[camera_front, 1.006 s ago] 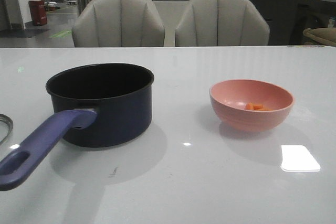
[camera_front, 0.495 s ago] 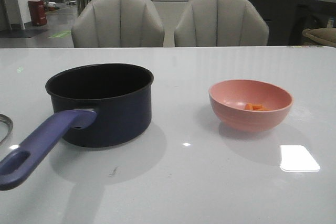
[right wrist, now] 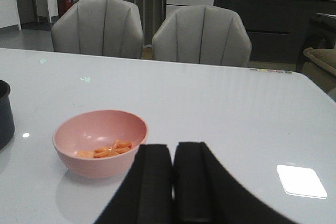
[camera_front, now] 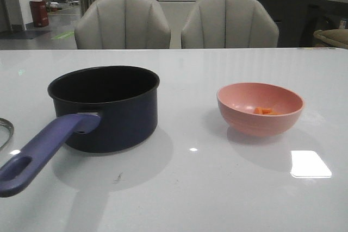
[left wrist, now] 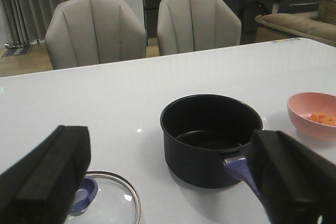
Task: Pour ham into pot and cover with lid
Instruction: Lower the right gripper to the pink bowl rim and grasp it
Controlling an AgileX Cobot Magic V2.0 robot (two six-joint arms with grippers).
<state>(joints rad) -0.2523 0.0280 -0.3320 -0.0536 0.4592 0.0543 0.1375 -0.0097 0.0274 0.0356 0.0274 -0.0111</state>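
Two grey chairs stand behind the white tabletop on my front camera, and nothing on the surface lies between the things I care about. I see the pot upright on the left side, its dark inside empty as far as my left wrist camera shows, with its long purple-blue handle reaching toward the robot and to the left. I find the pink bowl on the right, well apart from the pot, with bare tabletop between them. I can make out the ham as a few small orange pieces lying in the bottom of the bowl.

Only a sliver of the lid shows at the left edge of my front view. On the left wrist camera I see it lying flat on the tabletop just beside the pot, knob up, partly hidden behind one finger.

My left hand has its two black fingers spread wide, holding nothing; one finger covers part of the pot handle in that view. My right hand has its fingers pressed together with nothing between them, sitting back from the bowl, clear of it. A bright patch of reflected light lies on the tabletop to the right of the bowl.
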